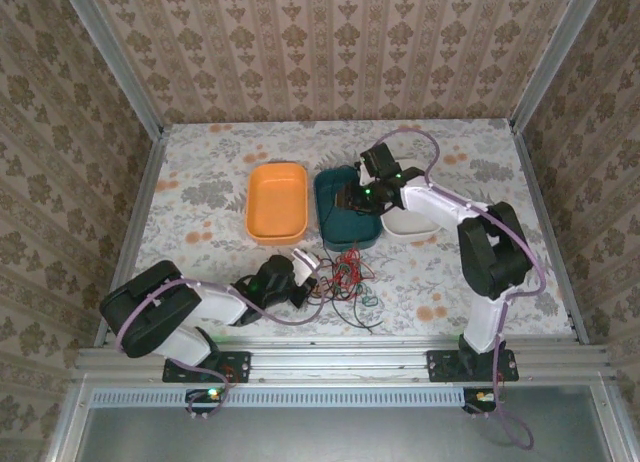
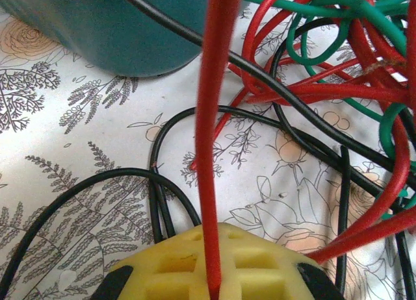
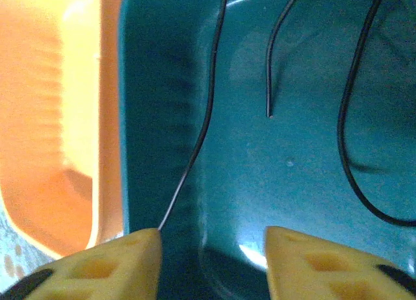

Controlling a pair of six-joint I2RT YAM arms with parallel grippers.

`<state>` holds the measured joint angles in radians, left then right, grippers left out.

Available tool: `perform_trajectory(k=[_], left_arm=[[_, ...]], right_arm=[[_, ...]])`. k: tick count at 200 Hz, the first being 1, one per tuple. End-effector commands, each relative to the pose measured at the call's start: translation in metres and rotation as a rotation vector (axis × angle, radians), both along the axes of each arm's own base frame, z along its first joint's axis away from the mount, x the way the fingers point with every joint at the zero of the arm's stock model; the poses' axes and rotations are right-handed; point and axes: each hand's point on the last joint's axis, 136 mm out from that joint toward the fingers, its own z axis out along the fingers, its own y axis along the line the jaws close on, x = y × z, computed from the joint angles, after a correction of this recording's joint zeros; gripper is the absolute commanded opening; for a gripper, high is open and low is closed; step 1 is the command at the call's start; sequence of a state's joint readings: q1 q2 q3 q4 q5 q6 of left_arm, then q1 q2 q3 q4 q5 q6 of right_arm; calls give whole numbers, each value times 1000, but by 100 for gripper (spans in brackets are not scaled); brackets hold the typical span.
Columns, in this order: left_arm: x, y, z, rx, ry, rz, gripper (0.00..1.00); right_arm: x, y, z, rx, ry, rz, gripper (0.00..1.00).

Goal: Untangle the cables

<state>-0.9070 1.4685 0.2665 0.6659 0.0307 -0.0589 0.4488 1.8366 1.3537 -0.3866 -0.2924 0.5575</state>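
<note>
- Your teal tray (image 1: 328,222) sits mid-frame, just right of the orange tray (image 1: 277,202).
- The cables (image 1: 345,272) lie tangled just below it (red, green, black).
- Your right gripper (image 3: 211,248) gapes over the teal tray.
- Your left gripper (image 2: 214,267) pinches a red cable (image 2: 208,150).

A table (image 1: 200,172) covered in pale floral cloth is enclosed on three sides by walls (image 1: 340,52) papered in beige damask, framed by grey metal posts (image 1: 110,57).

Left hand (image 2: 214,267) seemingly clamped; right hand (image 3: 211,254) spread wide, arm outstretched.
</note>
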Motion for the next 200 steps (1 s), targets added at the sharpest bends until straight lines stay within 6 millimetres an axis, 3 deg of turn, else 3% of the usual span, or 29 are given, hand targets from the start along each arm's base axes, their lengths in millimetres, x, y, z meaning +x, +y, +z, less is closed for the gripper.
perform_trajectory(k=[1,33,52,74,124,200], left_arm=[[-2,1,3,-21,-8,-14,0],[-3,1,4,-30,-11,-22,0],[-3,1,6,-36,-18,-23,0],[-3,0,7,-42,-24,-25,0],[-2,2,11,-54,-33,-19,0],[-5,-3,12,-57,-26,-52,0]], right_arm=[[-25,-9,22,-79,-45,60,51],[-72,-3,29,-151,-57,225,49],[-101,12,24,-160,-34,349,47],[-122,33,13,-126,10,437,44],[-130,54,-16,-127,73,481,44],[-128,56,-48,-280,68,483,47]])
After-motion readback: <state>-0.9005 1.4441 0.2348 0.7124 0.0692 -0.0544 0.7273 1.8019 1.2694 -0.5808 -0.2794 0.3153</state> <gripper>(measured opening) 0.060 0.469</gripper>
